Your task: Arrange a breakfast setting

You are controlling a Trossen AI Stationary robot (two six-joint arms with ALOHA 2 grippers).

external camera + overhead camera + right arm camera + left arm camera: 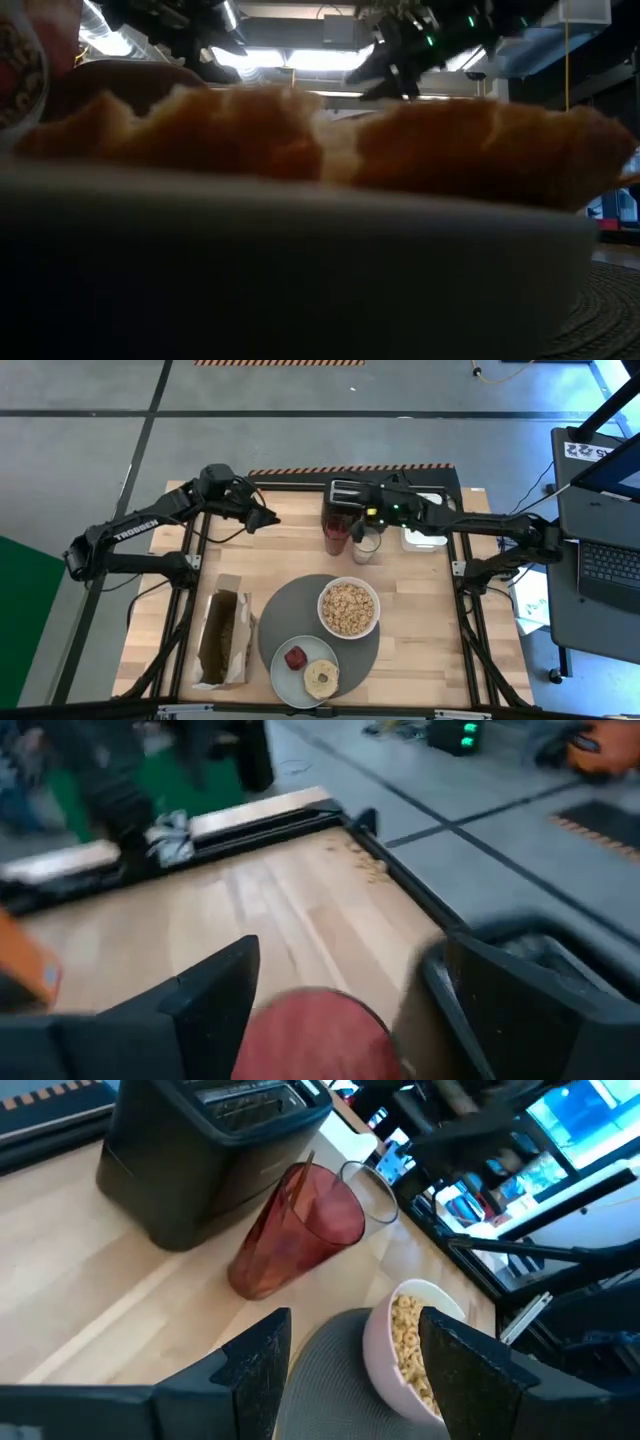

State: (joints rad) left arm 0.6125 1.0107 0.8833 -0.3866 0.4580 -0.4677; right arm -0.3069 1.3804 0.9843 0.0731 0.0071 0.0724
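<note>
- Dark-grey round placemat (pixel 300 622) carries the cereal-filled white bowl (pixel 349 608) and overlapping mint-green plate (pixel 296 682).
- Right gripper (pixel 358 532), fingers apart, hovers above the red tumbler (pixel 336 536).
- Left gripper (pixel 268 518), fingers apart, holds nothing.

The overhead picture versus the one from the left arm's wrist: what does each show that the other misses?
Only the overhead view shows the green plate holding a bagel and something red, the open brown box, the white tray, and both arms whole, with the right hand open above the red cup.

Only the left wrist view shows the left hand open and empty, and the red cup's side.

Both show the black toaster, red cup, clear glass, cereal bowl and grey placemat.
</note>
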